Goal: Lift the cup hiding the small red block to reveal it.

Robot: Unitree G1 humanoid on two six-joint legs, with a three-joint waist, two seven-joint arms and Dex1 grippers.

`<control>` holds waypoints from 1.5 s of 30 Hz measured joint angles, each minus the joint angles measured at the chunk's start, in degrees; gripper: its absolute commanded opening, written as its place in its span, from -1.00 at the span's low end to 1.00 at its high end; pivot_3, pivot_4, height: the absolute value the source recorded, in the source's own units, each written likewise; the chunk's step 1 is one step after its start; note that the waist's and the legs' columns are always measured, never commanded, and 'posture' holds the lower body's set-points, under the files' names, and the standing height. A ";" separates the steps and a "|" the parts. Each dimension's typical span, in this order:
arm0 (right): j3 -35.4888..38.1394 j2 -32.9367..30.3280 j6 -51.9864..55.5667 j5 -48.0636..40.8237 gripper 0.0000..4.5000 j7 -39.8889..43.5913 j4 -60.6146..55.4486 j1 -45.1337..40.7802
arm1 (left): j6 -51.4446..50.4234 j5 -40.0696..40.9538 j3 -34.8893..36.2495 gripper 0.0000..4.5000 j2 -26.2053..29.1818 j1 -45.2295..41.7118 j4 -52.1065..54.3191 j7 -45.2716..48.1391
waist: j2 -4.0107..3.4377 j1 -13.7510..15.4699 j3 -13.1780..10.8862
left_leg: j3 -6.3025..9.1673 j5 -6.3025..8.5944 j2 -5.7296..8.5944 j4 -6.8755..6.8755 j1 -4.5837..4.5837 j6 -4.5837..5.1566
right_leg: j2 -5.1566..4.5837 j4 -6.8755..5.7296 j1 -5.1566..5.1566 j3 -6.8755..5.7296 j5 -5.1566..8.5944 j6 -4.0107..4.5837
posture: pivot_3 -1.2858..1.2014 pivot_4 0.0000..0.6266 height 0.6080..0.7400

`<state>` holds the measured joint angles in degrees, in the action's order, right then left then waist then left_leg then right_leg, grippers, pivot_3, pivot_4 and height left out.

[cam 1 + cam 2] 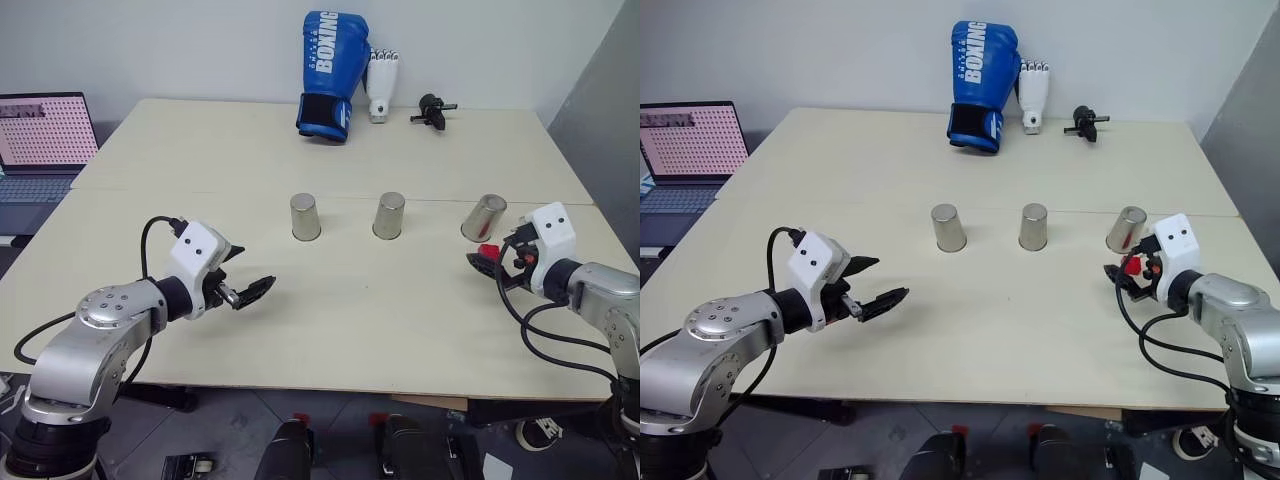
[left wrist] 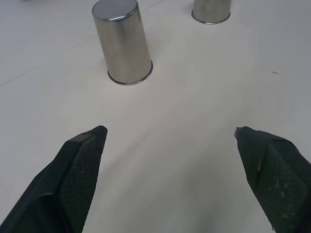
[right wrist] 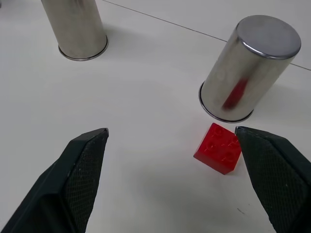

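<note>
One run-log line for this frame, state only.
red block: uncovered, beside right cup | other cups: inverted | left gripper: open, empty | right gripper: open, empty

Three metal cups (image 1: 305, 217), one small red block (image 3: 218, 148), one boxing glove (image 1: 330, 75), one laptop (image 1: 40, 150).

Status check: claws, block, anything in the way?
Both claws, left and right, open and empty. Red block in the open beside right cup. Nothing in the way.
</note>
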<state>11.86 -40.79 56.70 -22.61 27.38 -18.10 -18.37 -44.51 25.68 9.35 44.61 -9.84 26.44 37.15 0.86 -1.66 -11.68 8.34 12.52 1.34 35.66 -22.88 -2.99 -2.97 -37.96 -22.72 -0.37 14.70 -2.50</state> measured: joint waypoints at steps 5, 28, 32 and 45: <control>-0.27 0.57 -0.24 0.15 0.97 -0.17 0.90 -0.29 | 1.45 -1.23 -0.32 1.00 0.22 -0.82 -0.98 0.01 | 0.00 0.00 0.00 | -0.02 0.00 0.00 0.00 0.01 0.00 | 0.00 -0.01 0.00 0.01 0.00 0.00 | 0.03 -0.52 1.00; -1.43 0.76 -1.39 1.13 0.97 0.07 2.98 -1.80 | 3.57 -2.12 -0.38 1.00 0.22 -1.53 -2.33 1.23 | 0.00 -0.03 0.00 | -0.06 0.00 0.00 0.00 0.00 0.00 | -0.01 0.00 -0.02 0.05 -0.01 -0.01 | 0.03 -0.52 1.00; -1.44 0.77 -1.39 1.15 0.97 0.02 3.24 -1.98 | 3.73 -2.27 -0.38 1.00 0.22 -1.70 -2.51 1.23 | 0.00 -0.03 0.00 | -0.06 0.00 0.00 0.00 0.00 0.00 | -0.01 0.00 -0.02 0.05 -0.01 -0.01 | 0.03 -0.52 1.00; -1.93 1.33 -1.42 1.05 0.97 0.26 3.50 -2.33 | 3.70 -2.20 -0.38 1.00 0.27 -1.69 -2.49 1.29 | 0.00 0.00 0.00 | -0.42 0.00 -0.05 0.11 0.01 0.00 | -0.05 -0.02 -0.01 0.23 -0.09 -0.13 | 0.03 -0.52 1.00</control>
<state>9.92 -39.45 55.29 -21.56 27.64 -14.61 -20.70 -40.81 23.48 8.96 44.88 -11.53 23.96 38.44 0.85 -1.65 -11.68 7.92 12.52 1.29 35.78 -22.88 -2.99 -3.02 -37.98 -22.74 -0.13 14.61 -2.63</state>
